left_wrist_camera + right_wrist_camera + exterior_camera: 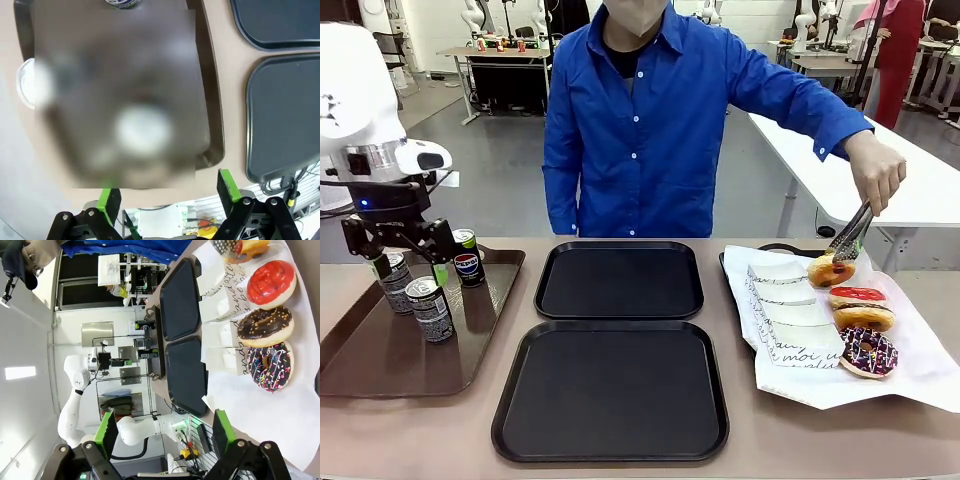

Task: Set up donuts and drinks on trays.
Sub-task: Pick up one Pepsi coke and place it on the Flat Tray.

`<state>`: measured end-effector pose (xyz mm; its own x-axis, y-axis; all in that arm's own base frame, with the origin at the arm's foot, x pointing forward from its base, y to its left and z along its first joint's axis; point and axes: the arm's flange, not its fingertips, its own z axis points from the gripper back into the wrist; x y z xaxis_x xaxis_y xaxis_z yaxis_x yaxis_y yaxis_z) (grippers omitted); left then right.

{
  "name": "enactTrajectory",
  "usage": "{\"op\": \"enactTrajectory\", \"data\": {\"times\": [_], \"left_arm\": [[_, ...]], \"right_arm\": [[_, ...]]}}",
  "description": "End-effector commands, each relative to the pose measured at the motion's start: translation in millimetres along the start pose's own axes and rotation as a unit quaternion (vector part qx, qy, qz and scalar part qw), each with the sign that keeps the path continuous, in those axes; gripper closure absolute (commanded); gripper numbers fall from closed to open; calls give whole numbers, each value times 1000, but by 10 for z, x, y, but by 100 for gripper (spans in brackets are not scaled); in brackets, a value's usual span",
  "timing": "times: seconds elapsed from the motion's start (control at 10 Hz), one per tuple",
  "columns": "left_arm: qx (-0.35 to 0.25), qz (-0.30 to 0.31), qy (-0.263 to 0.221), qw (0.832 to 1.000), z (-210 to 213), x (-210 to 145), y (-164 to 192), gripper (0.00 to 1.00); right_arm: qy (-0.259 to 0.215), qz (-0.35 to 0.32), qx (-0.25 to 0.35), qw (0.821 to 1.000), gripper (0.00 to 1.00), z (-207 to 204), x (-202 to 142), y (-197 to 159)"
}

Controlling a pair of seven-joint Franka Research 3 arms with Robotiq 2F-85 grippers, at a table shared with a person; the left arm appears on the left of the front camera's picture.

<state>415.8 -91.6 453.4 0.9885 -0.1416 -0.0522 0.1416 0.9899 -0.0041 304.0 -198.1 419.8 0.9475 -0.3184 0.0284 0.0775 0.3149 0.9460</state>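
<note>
My left claw (408,272) hangs spread wide over the brown tray (360,370) at the left. Three cans (430,308) stand close together there, none of them between my fingers. My right claw (162,427) is released too, fingers apart, above the white paper (280,425) at the right. Four donuts (868,352) lie on it in a row beside paper sleeves (785,315). The person's hand (878,170) holds tongs (850,232) on the farthest donut, reaching in over that row. The two black trays (610,390), near and far, lie in the middle.
</note>
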Motion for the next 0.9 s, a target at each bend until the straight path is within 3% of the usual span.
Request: {"op": "enactTrajectory", "data": {"times": [0.0,0.6,0.8], "left_arm": [[-9,10,-30,999,-189,139,17,0],[27,14,-90,996,-265,15,80,0],[29,14,-86,996,-288,-2,94,0]], "right_arm": [[0,1,5,1000,0,-21,16,3],[0,1,5,1000,0,-21,16,3],[0,1,5,1000,0,-21,16,3]]}}
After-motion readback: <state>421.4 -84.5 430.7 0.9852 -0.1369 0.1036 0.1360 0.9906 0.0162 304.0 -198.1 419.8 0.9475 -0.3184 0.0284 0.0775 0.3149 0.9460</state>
